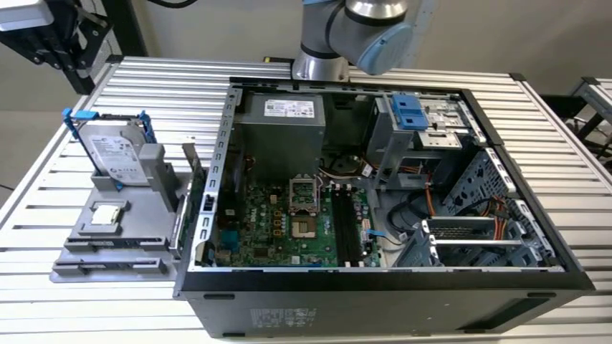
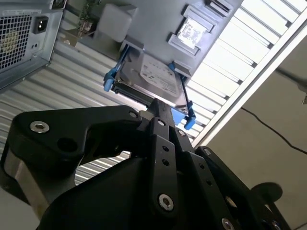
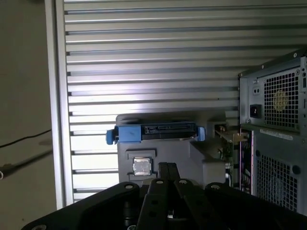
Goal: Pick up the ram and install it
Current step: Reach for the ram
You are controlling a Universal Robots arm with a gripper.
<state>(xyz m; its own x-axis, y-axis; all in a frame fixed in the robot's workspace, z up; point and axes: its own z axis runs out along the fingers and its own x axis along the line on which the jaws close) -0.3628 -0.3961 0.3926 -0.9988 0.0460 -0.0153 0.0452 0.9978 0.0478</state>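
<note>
Jaws: Both wrist views show them closed together with nothing between them. Your gripper hangs above the grey holder, over the hard drive.

Ram: You cannot pick out the ram for certain. A thin upright strip at the holder's right edge in the exterior view, just beside the case wall, may be it seen edge-on. The black slots on the motherboard look empty, so I judge nothing is installed.

Wrong pick: The hard drive and the CPU chip lie closest under your gripper. A descent from here would likely meet one of them, not the stick.

Collision: The drive stands tall on the holder with its blue brackets raised. A sideways move at low height could clip them or knock the drive over.

Tight reach: If the strip is the stick, the case wall is right beside it. Wide-open jaws could strike that wall or push the holder along the desk.

Seating: The slots are narrow, with cables near their far end. A tilted stick could jam or bend.

Writing: White labels sit on the hard drive, on the power supply and on the case's near face. You can read none of the print on them.
</note>
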